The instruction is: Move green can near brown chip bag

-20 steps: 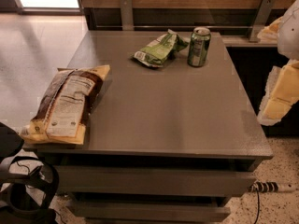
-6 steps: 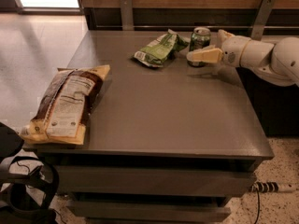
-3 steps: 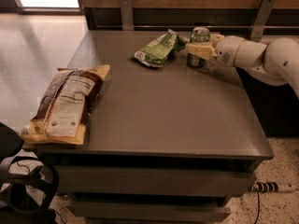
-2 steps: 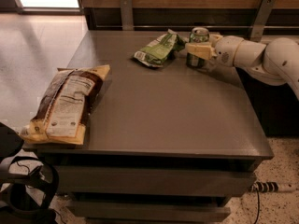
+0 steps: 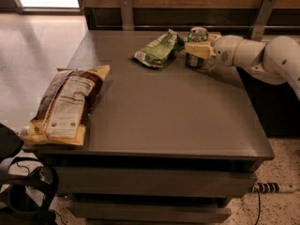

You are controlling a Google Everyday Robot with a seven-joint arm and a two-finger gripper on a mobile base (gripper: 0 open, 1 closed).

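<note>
Since the frame two seconds back, the gripper (image 5: 200,45) has slid in from the right and now sits at the green can (image 5: 193,60), which has shifted slightly left in the upper centre-right of the frame. The gripper has closed over the last second. The gripper has actually clamped the can and is not only placed around it. The can stands upright, just right of the light green snack bag (image 5: 158,50) and near touching it. The brown chip bag (image 5: 65,104) lies flat at the left of the frame, well apart from the can, with bare table (image 5: 168,111) between. We judge the step in hand to be securing the can. To do it well, we would hold mid-body, lift straight up only enough to clear the surface, then carry toward the lower left, passing in front of the snack bag so the arm (image 5: 262,55) does not drag it. Set down upright on bare table just beside the chip bag's right edge, not on it.
</note>
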